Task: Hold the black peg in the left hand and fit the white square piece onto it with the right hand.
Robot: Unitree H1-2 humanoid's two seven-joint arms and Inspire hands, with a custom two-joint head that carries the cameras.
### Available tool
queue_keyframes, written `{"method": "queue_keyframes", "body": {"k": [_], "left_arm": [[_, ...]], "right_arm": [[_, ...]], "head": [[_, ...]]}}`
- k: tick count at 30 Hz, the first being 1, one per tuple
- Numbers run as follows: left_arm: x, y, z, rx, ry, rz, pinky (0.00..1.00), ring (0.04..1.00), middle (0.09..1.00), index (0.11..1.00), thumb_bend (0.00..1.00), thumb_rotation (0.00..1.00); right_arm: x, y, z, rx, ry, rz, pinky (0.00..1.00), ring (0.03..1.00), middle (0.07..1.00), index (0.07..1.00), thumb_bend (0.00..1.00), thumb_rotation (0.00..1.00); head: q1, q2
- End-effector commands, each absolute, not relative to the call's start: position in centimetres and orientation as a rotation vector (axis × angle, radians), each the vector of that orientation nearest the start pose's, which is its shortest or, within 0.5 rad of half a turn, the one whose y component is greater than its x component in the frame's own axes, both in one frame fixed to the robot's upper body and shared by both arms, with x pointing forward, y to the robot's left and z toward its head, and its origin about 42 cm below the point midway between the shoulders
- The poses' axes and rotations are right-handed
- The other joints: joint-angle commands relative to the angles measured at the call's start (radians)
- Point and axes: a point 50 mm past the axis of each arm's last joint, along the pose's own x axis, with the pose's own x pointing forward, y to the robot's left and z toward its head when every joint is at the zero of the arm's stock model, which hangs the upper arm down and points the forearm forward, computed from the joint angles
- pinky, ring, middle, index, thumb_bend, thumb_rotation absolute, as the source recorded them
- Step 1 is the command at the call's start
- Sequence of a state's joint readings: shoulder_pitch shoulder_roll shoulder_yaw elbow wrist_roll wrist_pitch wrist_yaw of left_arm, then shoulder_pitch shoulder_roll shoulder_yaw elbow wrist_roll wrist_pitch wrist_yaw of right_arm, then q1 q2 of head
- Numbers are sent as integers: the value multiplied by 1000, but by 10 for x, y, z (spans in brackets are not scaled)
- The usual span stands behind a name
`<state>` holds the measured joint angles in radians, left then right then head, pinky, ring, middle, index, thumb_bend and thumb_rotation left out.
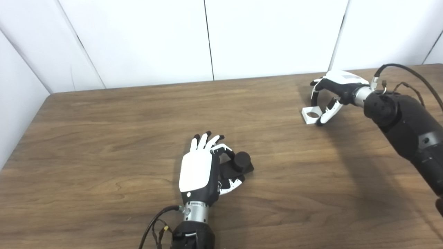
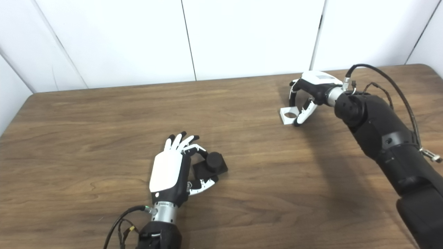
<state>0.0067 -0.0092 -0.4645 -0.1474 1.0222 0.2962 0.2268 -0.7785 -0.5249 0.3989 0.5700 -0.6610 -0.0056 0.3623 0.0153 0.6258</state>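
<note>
The black peg (image 1: 241, 161), a short cylinder on a square black base, rests on the wooden table (image 1: 104, 138) at centre front. My left hand (image 1: 199, 171) lies beside it, thumb and one finger pinching the base from the near and far sides, the other fingers stretched out. The white square piece (image 1: 310, 115) with a round hole lies flat at the back right. My right hand (image 1: 332, 95) arches over it, fingers (image 1: 313, 100) at its far edge and thumb against its near right edge. It also shows in the right eye view (image 2: 288, 115).
White wall panels (image 1: 207, 38) stand along the table's far edge. Loose cables hang at the left wrist (image 1: 155, 224) and loop over the right forearm (image 1: 408, 72). The right arm (image 1: 408, 128) crosses the table's right side.
</note>
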Motion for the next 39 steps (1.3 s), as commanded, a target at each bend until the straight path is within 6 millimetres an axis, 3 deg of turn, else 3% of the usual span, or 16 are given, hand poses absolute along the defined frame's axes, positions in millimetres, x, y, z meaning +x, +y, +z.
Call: {"method": "queue_keyframes", "body": {"k": [1, 39], "left_arm": [[256, 85, 133, 952, -199, 0, 1000, 954, 858, 489, 510, 89], [259, 84, 133, 949, -197, 4, 1000, 958, 862, 489, 510, 88]], "right_arm": [[510, -284, 260, -1428, -3, 432, 907, 984, 923, 493, 523, 143], [512, -283, 265, -1430, -19, 446, 891, 963, 901, 491, 524, 136]], "head": [[1, 1], [6, 4]]}}
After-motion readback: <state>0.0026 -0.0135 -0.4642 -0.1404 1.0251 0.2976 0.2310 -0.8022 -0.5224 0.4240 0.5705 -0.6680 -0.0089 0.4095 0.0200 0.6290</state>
